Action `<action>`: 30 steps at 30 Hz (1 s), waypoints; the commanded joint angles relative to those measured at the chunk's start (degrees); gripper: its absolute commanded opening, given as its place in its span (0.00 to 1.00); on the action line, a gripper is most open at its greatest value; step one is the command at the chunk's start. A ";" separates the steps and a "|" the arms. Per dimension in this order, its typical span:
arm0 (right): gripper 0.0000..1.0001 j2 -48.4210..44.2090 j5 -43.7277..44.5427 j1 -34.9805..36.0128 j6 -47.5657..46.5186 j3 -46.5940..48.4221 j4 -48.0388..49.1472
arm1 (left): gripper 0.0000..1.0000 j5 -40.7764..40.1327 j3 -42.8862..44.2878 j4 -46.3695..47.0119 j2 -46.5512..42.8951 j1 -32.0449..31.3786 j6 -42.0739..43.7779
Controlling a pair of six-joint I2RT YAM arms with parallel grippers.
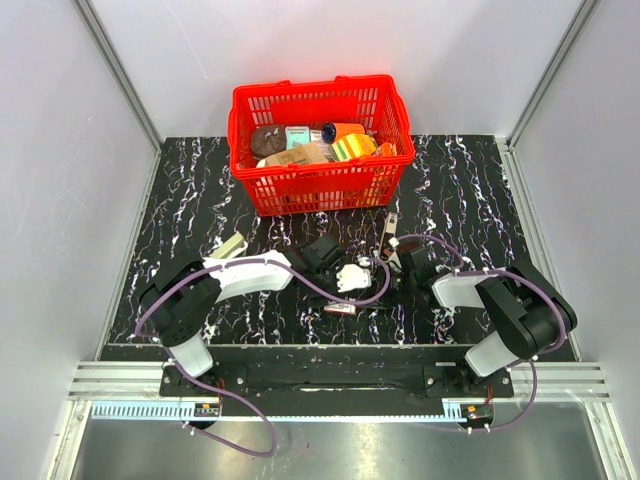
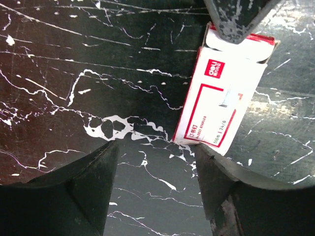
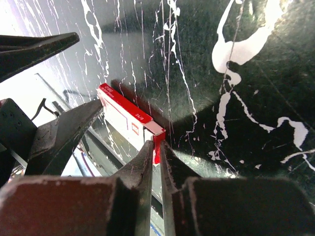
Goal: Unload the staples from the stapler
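On the red-and-white box (image 2: 221, 93), which lies on the desk (image 2: 74, 73) with its near corner just beside one of the left fingers (image 2: 216, 187), the brand "deli" is printed in white on a small red square near the end under the right fingers (image 2: 231, 22). Toward the left fingers, small Chinese characters and a line ending in what is read as "24/6" are printed; the rest is too small. In the right wrist view, that mark is repeated on the box's red edge.
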 commanded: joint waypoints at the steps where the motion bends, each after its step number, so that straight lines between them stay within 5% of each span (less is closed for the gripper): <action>1: 0.15 0.92 -1.87 0.76 -1.46 1.71 2.39 | 0.67 -1.28 2.26 1.59 1.95 -0.40 -1.09; 21: 0.30 0.92 -0.21 0.76 -0.40 5.31 -0.41 | 0.68 6.09 5.78 -2.01 1.61 -0.67 -5.39; 30: 0.47 -3.83 11.92 0.58 -5.41 10.58 -20.70 | 0.73 8.13 6.83 -8.61 -9.11 8.21 -6.18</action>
